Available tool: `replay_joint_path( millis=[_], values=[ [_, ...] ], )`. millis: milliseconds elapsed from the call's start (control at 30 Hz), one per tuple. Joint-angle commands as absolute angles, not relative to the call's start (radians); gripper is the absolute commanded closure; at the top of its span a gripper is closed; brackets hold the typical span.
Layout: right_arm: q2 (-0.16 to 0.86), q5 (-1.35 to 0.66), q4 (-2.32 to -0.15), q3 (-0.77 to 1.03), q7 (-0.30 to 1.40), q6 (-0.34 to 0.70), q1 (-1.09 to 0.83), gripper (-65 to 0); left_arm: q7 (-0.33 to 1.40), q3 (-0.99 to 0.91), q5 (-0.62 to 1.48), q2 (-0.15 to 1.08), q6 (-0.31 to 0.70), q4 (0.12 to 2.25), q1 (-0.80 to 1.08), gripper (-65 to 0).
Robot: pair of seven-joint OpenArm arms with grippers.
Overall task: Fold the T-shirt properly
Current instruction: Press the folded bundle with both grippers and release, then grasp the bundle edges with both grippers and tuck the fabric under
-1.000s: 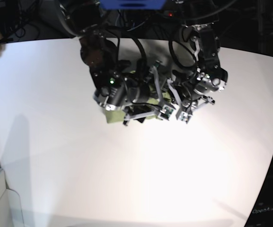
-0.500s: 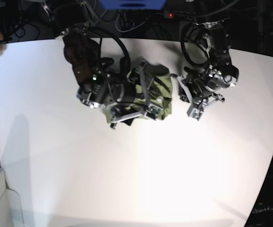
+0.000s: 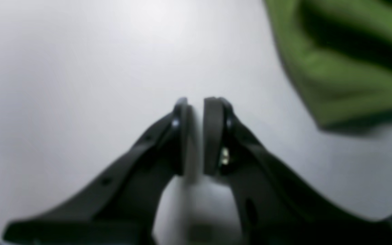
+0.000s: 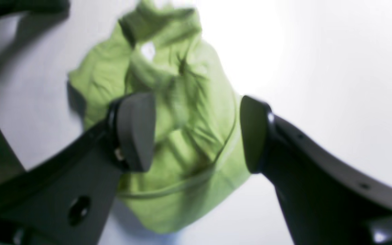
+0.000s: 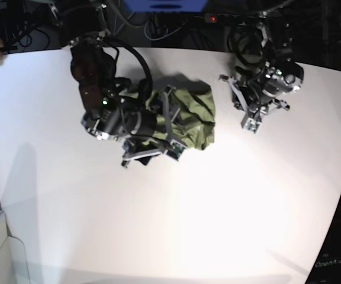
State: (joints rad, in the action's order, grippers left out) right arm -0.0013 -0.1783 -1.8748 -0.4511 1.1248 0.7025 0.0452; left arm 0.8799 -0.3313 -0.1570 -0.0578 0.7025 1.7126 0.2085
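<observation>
In the base view, the T-shirt [image 5: 191,115] is seen as a crumpled olive heap on the far middle of the white table [image 5: 176,225], not yet spread. The right gripper [image 5: 152,151] hangs over the heap's left near edge; the left gripper [image 5: 252,121] stands apart to the right, clear of the cloth. Wide bare table is left on the near side and to both sides, so room for spreading is judged ample.

In the left wrist view, the left gripper [image 3: 196,136] is shown with its pads almost together, nothing between them, over bare table; a fold of the T-shirt [image 3: 345,68] lies at upper right.

In the right wrist view, which is blurred, the right gripper [image 4: 197,132] is spread wide above the bunched T-shirt [image 4: 175,136], apparently holding nothing. A hem or sleeve edge, not a thick bunch, should be picked out and drawn outward toward the free near side.
</observation>
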Motion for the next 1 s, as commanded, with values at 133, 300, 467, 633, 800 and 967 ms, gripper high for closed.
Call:
replay_joint_path(
  millis=[133, 300, 467, 633, 800, 967],
  values=[
    [-0.004, -0.191, -1.925, -0.446, 1.102, 0.698, 0.067, -37.3, 0.857, -0.329, -0.147, -0.042, 0.698, 1.742, 0.199, -7.8],
    [0.042, -0.191, -1.919, -0.398, 1.095, 0.698, 0.070, -37.3, 0.857, -0.329, -0.140, -0.035, 0.698, 1.742, 0.219, -7.8],
    [0.064, -0.191, -1.913, -0.395, 1.093, 0.698, 0.048, -32.6, 0.881, -0.325, -0.140, -0.036, 0.698, 1.755, 0.243, -7.8],
    [0.117, -0.188, -1.851, -0.394, 1.046, 0.698, 0.050, -7.5, 0.937, -0.318, -0.140, -0.033, 0.698, 1.784, 0.278, -7.8],
    [0.189, -0.188, -1.819, -0.395, 1.026, 0.698, 0.073, -0.3, 0.974, -0.325, -0.151, -0.035, 0.698, 1.782, 0.308, -7.8],
    [0.245, -0.188, -1.819, -0.394, 1.027, 0.698, 0.102, 0.0, 0.986, -0.318, -0.142, -0.051, 0.698, 1.781, 0.311, -7.8]
  ],
)
